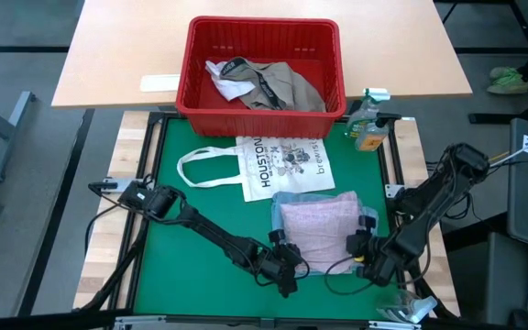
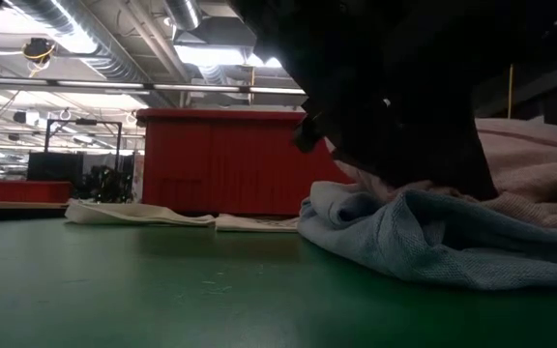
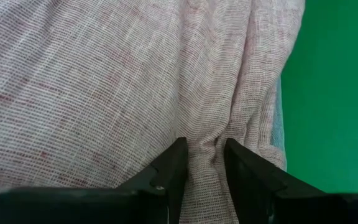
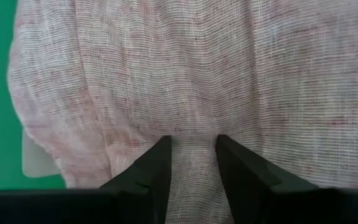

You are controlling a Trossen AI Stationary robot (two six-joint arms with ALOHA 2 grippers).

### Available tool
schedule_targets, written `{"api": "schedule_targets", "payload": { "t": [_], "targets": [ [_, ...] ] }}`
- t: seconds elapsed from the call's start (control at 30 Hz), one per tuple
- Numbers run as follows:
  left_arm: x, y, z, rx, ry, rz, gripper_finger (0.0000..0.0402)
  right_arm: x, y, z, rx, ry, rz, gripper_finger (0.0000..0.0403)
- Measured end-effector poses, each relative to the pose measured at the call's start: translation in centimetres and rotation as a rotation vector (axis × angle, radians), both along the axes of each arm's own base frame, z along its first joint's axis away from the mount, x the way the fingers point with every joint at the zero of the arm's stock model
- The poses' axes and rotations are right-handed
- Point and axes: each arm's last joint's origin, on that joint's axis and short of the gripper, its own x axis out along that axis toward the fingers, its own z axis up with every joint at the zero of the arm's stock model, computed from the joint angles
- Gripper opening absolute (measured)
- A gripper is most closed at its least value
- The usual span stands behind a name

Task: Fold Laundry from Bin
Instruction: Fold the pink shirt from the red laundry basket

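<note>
Table (image 1: pixel 200 275): green mat, work area; bin at 12 o'clock, stack at about 4 o'clock, tote near centre.
Bin (image 1: pixel 262 31): red, slotted, at 12 o'clock edge of mat; not emptied — khaki-grey piece (image 1: pixel 287 87) and white piece (image 1: pixel 223 82) crumpled inside, unfolded.
Tote bag (image 1: pixel 278 165): flat, white, "HOUSTON" print, just below bin; not laundry, lying untouched.
Light blue garment (image 1: pixel 287 198): flat on mat, bottom of stack, edges showing at 12 and 3 o'clock of pink piece; looks already folded.
Pale pink garment (image 1: pixel 319 229): on top of blue, roughly rectangular, mid-fold by the look of it; near edge (6 o'clock side) with part-open grippers at both corners.
Left gripper (image 3: pixel 202 158): at 7 o'clock corner of pink piece; fingers part open, a ridge of pink weave between them.
Right gripper (image 4: pixel 193 152): at 5 o'clock corner of pink piece; fingers likewise part open over pink cloth.
Spray bottle (image 1: pixel 368 124): at 1 o'clock, beside bin, not involved.
Maroon piece: not visible anywhere.
Done: likely one garment folded (blue), second under way.
Left: finish pink fold, then at least two pieces from bin.
Progress guess: around halfway or under.
</note>
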Motion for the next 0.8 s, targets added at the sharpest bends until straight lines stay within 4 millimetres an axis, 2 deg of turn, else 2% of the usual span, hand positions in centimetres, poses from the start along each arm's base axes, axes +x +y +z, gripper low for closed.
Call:
{"api": "schedule_targets", "payload": {
  "t": [0.1,0.2,0.37,0.47,0.63,0.8],
  "targets": [
    [-0.1,-0.1,0.4,-0.015,0.001,-0.012,0.0105,-0.1,-0.1,0.6,0.017,0.012,0.003,0.0131],
    [-0.4,-0.1,1.5,-0.032,-0.006,-0.025,0.0105,-0.1,0.0,2.0,0.04,0.02,0.007,0.0131],
    [-0.8,-0.1,4.6,-0.061,-0.064,-0.031,0.0105,0.0,0.1,5.0,0.052,0.003,0.025,0.0131],
    [-0.8,0.4,6.5,-0.071,-0.116,-0.012,0.0105,-0.1,-0.1,6.3,0.004,-0.011,0.027,0.0131],
    [-0.8,1.8,8.4,-0.043,-0.162,0.048,0.0105,0.0,-0.7,8.1,-0.099,-0.048,0.002,0.0131],
    [-0.2,3.8,9.1,0.005,-0.186,0.097,0.0105,0.6,-2.0,8.9,-0.244,-0.131,-0.052,0.0131]
  ]
}}
